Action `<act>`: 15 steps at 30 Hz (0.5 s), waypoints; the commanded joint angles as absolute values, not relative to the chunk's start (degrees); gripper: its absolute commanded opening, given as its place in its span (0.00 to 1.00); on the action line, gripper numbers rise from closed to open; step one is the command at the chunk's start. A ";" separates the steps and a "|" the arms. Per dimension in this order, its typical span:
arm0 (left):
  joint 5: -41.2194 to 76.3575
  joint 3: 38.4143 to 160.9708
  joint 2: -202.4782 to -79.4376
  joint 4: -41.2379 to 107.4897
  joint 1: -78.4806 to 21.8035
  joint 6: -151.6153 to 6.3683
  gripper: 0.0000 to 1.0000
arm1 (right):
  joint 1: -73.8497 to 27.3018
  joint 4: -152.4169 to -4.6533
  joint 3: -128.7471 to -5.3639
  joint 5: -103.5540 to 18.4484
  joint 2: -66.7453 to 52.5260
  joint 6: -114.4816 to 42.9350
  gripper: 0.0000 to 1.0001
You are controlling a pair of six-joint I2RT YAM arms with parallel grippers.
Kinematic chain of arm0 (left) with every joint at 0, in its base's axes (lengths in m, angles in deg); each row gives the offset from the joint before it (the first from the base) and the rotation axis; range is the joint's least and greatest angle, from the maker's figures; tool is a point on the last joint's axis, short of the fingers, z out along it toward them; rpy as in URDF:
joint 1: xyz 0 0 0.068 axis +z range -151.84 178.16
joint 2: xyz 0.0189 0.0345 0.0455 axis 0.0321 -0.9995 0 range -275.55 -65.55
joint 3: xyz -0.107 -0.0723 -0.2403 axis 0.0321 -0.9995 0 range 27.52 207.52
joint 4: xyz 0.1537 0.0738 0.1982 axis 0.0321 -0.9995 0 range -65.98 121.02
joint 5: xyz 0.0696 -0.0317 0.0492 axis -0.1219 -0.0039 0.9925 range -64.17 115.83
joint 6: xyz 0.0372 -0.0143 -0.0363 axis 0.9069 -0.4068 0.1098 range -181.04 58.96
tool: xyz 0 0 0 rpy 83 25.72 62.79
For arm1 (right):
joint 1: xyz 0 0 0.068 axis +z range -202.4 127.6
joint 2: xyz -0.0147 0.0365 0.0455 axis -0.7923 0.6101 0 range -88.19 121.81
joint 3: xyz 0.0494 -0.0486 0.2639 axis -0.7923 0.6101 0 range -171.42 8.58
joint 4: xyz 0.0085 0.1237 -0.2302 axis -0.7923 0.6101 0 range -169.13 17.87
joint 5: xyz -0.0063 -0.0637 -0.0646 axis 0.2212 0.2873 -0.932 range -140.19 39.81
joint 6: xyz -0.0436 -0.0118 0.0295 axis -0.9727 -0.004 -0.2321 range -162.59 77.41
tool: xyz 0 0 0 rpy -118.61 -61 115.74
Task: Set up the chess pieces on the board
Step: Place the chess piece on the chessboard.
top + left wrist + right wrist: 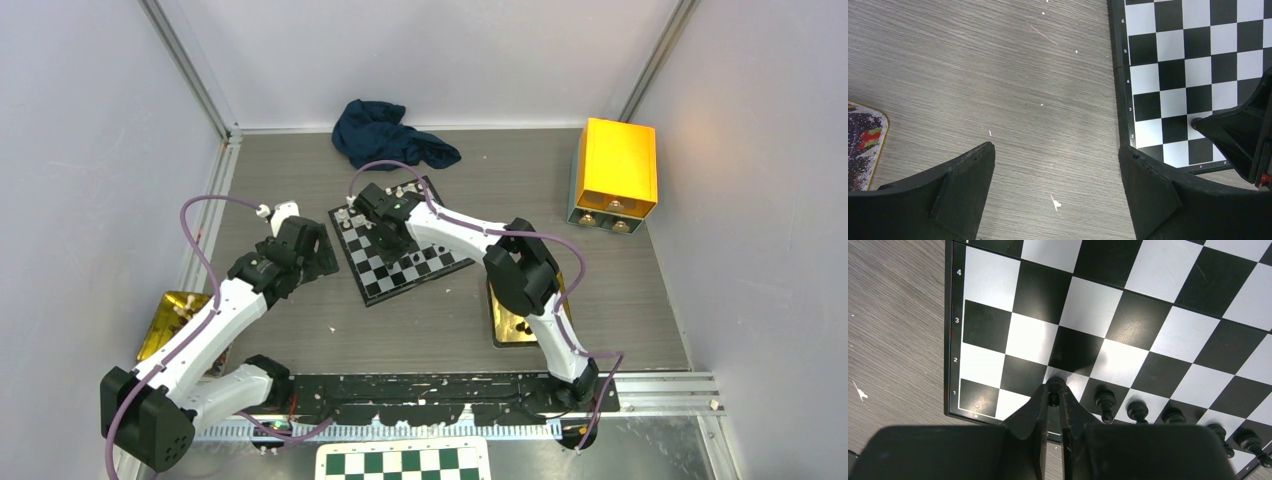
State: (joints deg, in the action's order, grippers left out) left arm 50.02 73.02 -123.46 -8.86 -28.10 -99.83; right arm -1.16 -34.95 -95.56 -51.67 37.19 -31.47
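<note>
The small black-and-silver board (420, 270) lies tilted at the table's middle. My right gripper (392, 243) is over it. In the right wrist view the right gripper (1054, 392) is shut on a tiny black chess piece (1055, 385), low over a white square near the numbered corner of the board (1128, 325). I cannot tell if the piece touches the board. Several black pieces (1105, 401) stand in a row beside it. Silvery pieces (345, 215) stand at the far edge. My left gripper (1055, 155) is open and empty over bare table, left of the board (1193, 75).
A dark blue cloth (385, 135) lies behind the board. A yellow box (613, 170) stands at the back right. Gold trays sit at the left (175, 320) and right (515, 320). A green-and-white checkered board (403, 462) lies at the near edge.
</note>
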 commanded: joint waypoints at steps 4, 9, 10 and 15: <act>50.26 73.40 -123.36 -7.28 -28.47 -100.16 0.94 | -1.36 -36.30 -95.49 -53.22 33.12 -30.60 0.10; 50.33 73.40 -123.56 -7.09 -28.69 -100.06 0.94 | -1.59 -36.33 -95.17 -53.22 32.96 -30.54 0.10; 50.33 73.45 -123.60 -7.11 -28.73 -100.00 0.94 | -1.60 -36.33 -95.16 -53.21 32.93 -30.38 0.10; 50.35 73.58 -123.78 -7.02 -28.73 -100.06 0.94 | -1.68 -36.46 -94.71 -53.16 32.86 -30.41 0.10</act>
State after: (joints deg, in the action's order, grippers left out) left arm 50.02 73.02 -123.68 -8.83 -28.47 -99.81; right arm -1.42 -35.14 -94.88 -52.30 37.10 -30.86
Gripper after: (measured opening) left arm 0.939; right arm 0.164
